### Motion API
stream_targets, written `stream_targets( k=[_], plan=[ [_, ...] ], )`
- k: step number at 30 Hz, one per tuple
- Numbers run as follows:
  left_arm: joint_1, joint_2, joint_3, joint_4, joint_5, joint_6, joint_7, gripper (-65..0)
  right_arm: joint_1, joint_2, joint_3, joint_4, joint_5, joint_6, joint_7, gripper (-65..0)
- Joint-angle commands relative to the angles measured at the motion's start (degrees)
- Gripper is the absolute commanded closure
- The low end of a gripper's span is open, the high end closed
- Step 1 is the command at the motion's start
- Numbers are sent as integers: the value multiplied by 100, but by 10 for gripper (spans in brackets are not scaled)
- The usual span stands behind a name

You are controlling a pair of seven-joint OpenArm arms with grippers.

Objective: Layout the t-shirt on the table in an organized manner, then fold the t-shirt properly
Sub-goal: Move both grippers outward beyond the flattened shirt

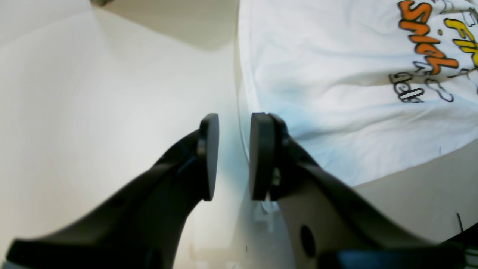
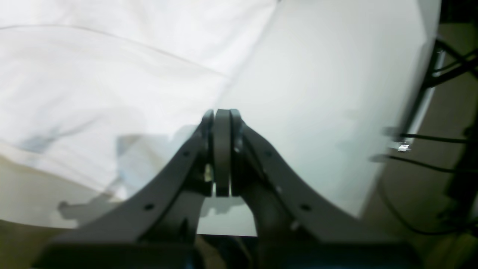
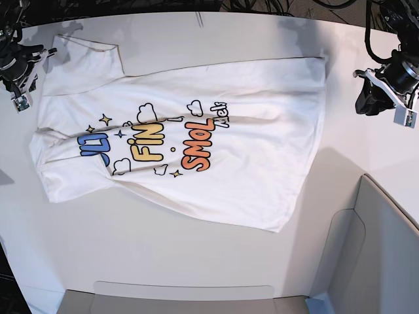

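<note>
The white t-shirt (image 3: pixel 190 144) lies spread flat on the white table (image 3: pixel 196 261), print side up, collar end toward the left of the base view. My left gripper (image 1: pixel 233 157) is open and empty, just off the shirt's edge (image 1: pixel 336 74); in the base view it (image 3: pixel 372 101) hovers to the right of the hem. My right gripper (image 2: pixel 222 149) is shut with nothing seen between the pads, beside the plain white cloth (image 2: pixel 93 86); in the base view it (image 3: pixel 19 82) is at the far left by a sleeve.
A grey padded panel (image 3: pixel 386 248) stands at the front right, and another strip (image 3: pixel 183 297) runs along the front edge. Black cables and a stand (image 2: pixel 448 74) hang past the table's edge (image 2: pixel 410 112) on the right arm's side.
</note>
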Motion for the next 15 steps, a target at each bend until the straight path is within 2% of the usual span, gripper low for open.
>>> stream_targets(
  k=[1,13,15],
  plan=[
    [-22,-80,-47,84,-92,-8,-99,-159,-83,142,74,90,20,6,27,0],
    [-22,-71,-3,84,-110,-8,-99,-159,-118,186,65,99,-6,6,27,0],
    [-22,35,-20,84,-110,-8,-99,-159,-118,204,65,99,-6,6,27,0]
  ],
)
